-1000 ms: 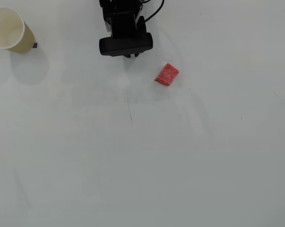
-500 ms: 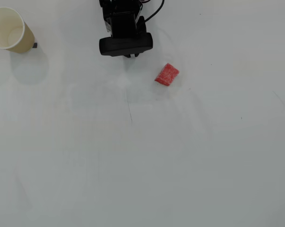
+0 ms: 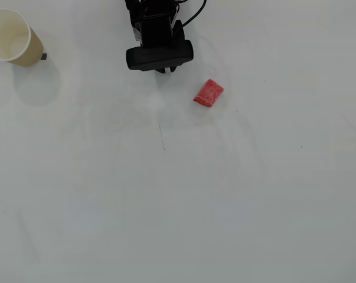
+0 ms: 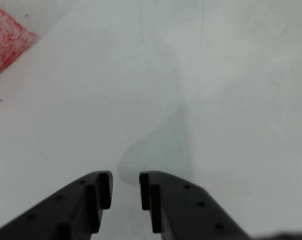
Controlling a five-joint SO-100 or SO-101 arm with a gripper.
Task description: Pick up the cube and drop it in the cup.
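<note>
End effector [image 4: 125, 190]: in the wrist view its two dark fingers [image 4: 93, 200] entered from the bottom edge, tips parted by only a narrow gap, with nothing between them; it held nothing and hung above bare table.
Arm [image 3: 159, 41]: in the overhead view it came in from the top edge, a black body with a broad dark block across its front and a black cable curling off to the upper right; the end effector's tips [image 3: 166, 71] just peeked out below that block, pointing down the picture.
Shadow: a soft grey shadow lay on the table just ahead of the fingertips in the wrist view.
Table [image 3: 178, 194]: white and smooth, carrying a thin dark hair-like line below the arm in the overhead view and a few tiny specks.
Cube [image 3: 208, 93]: small, red-pink and speckled, lying flat on the table just to the lower right of the arm in the overhead view, apart from the end effector; in the wrist view it sat at the upper left corner [image 4: 5, 42], cut by the edge.
Cup [image 3: 12, 38]: cream paper cup at the far upper left of the overhead view, upright, mouth open, well apart from both arm and cube.
Path: nothing stood between the end effector and the cube.
</note>
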